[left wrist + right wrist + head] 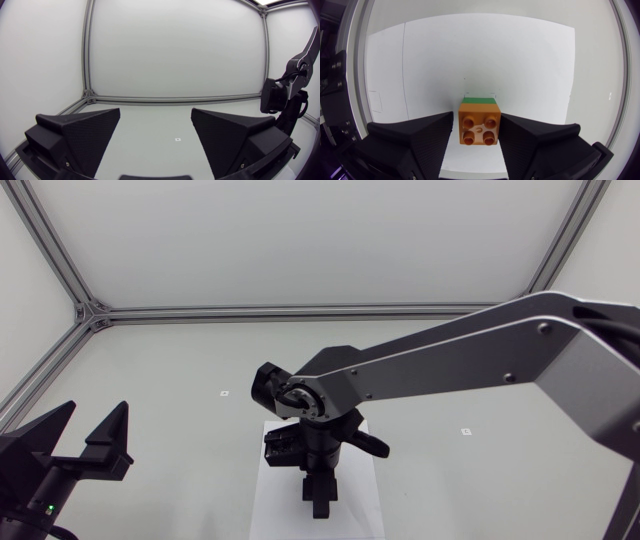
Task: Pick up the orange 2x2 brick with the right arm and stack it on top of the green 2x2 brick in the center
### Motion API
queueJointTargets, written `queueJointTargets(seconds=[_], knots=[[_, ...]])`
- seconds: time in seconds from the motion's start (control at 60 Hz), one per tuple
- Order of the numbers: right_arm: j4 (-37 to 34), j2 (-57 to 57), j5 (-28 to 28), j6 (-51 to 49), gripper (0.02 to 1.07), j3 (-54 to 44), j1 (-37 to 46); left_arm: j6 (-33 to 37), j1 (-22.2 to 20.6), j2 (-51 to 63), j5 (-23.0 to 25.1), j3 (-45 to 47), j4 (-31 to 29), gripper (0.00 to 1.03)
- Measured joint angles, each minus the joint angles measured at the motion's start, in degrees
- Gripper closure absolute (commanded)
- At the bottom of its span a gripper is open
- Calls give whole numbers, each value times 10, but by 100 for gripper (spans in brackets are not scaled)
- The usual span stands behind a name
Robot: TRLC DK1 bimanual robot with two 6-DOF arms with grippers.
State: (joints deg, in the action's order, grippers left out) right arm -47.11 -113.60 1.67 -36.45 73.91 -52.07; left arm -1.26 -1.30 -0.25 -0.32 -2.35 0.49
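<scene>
Right gripper [476,120] was clenched on the orange brick [479,129], which sat between its fingers [420,140] with the green brick [479,100] directly under it, a green strip showing just ahead. You would have done well to square the edges, press straight down until the studs seated, then let go and lift clear vertically. No brand, label or writing could be read anywhere.

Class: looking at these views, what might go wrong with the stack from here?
The orange brick hides all but an edge of the green brick, so if the studs are off-line it may not seat. The right gripper flanks it closely, so withdrawing could drag it off.
</scene>
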Motion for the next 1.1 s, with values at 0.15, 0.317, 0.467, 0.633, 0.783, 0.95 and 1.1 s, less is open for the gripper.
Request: queueJointTargets(seconds=[0.15, 0.317, 0.467, 0.633, 0.783, 0.95, 1.1], knots=[[7, 0, 0, 0, 80, 0, 0, 0, 0, 0, 0, 0, 0, 4], [7, 0, 0, 0, 82, 0, 0, 0, 0, 0, 0, 0, 0, 4], [7, 0, 0, 0, 82, 1, 0, 0, 0, 0, 0, 0, 0, 4], [9, -2, 2, 4, 82, 5, 0, 0, 0, 0, 0, 0, 0, 4], [9, -4, 2, 5, 82, 8, 0, 0, 0, 0, 0, 0, 0, 4], [11, -4, 2, 7, 81, 8, 0, 0, 0, 0, 0, 0, 0, 4], [11, -4, 0, 7, 75, 8, 0, 0, 0, 0, 0, 0, 0, 4]])
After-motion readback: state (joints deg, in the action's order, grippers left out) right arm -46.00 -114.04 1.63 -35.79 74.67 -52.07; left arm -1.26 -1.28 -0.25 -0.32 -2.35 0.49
